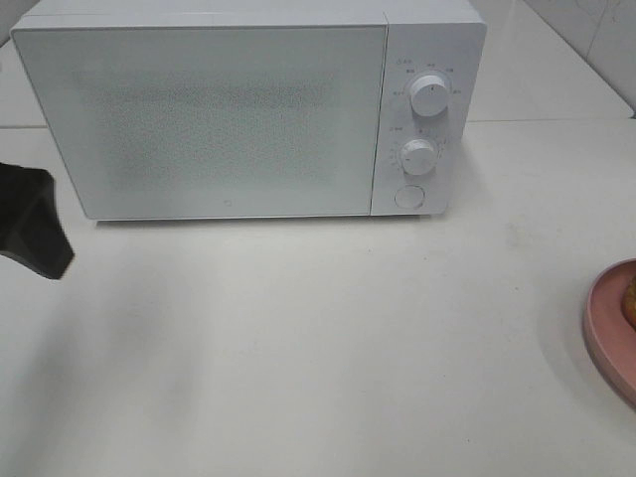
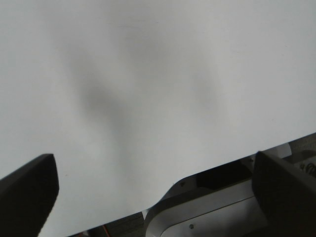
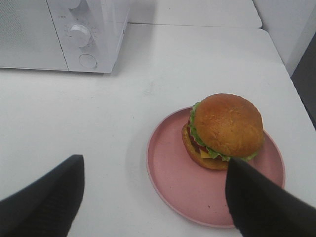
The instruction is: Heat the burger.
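Your burger (image 3: 224, 129) sits on a pink plate (image 3: 175, 185) by the bench's right edge. It's soft and stacked, likely to topple, so carry it by the plate rim. Both hands, left (image 2: 153, 197) and right (image 3: 155, 197), are spread, holding nothing. The microwave (image 1: 199, 109) at the back edge is shut and blocks loading.

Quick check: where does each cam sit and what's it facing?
Exterior high: above, facing the closed microwave; left gripper at the edge.
Left wrist: looks down at bare table between open fingers.
Right wrist: above the burger on the pink plate, fingers open.
Shared: microwave, plate.
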Controlling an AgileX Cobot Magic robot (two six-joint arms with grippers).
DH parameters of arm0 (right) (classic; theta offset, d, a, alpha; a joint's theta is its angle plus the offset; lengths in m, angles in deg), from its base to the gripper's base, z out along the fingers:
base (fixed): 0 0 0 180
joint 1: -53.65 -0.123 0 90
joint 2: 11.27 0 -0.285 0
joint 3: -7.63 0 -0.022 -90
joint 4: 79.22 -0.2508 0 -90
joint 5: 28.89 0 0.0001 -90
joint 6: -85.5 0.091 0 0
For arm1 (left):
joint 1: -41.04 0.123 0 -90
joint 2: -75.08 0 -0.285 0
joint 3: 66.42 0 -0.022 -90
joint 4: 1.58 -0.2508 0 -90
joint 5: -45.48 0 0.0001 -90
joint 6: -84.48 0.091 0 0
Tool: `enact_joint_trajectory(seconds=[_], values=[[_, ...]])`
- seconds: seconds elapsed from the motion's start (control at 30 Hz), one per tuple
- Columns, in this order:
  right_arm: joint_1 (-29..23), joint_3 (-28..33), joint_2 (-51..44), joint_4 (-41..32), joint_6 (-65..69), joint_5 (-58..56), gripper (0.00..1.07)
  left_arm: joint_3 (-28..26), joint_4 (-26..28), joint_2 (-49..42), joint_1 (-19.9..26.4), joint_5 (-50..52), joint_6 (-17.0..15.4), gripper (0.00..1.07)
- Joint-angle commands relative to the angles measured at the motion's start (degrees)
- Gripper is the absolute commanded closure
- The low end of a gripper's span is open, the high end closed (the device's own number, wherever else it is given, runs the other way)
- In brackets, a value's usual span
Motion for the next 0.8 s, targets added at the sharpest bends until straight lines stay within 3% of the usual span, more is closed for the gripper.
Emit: enact_joint_trajectory(seconds=[0.03,0.1,0.3,0.6,0.8], values=[[0.4,0.2,-1.5,-0.1,-0.5,0.8,0.31,0.2,0.9,-2.3,3.8,-3.2,-0.4,0.06],[0.4,0.2,-1.5,-0.1,-0.5,0.8,0.31,1.0,0.2,-5.8,8.5,-5.3,0.3,0.06],[0.4,0.2,-1.5,-0.1,-0.5,0.8,0.31,7.0,-2.1,-14.1,14.4,-6.5,0.7,0.06],[0.4,0.2,-1.5,-0.1,-0.5,0.8,0.31,14.7,-1.9,-26.7,16.3,-6.5,0.1,0.06],[0.4,0.2,-1.5,-0.1,-0.5,0.8,0.31,18.7,-2.1,-36.6,16.3,-6.4,1.4,0.06]])
